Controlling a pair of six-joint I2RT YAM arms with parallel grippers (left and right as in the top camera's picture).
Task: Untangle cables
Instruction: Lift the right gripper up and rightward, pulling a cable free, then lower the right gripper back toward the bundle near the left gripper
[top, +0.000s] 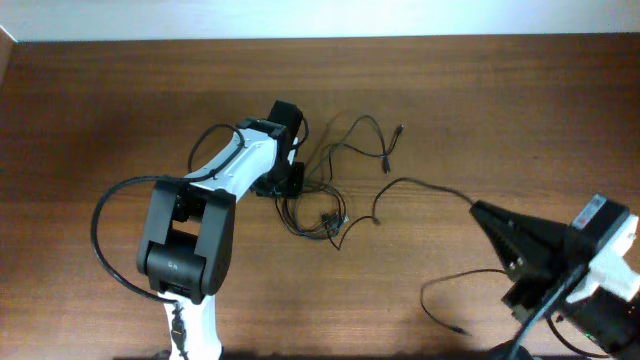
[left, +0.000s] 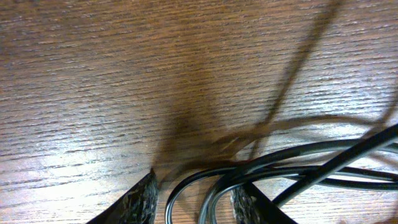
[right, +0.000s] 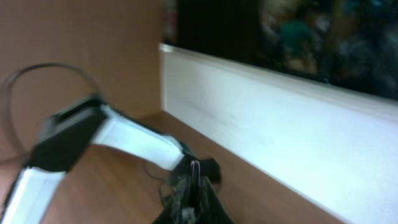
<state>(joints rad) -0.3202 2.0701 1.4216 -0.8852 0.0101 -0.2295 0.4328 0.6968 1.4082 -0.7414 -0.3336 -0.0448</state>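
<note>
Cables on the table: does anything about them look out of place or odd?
Yes. The cables lie in a knotted clump at mid-table, strands crossing one another beside the left gripper, whose open fingers straddle several. One strand trails away to the right gripper.

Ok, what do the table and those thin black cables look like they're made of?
The table looks like wood or a wood-look laminate: brown with fine grain lines and a soft sheen. The cables look jacketed in smooth black plastic or rubber, going by the glossy highlights along them.
</note>
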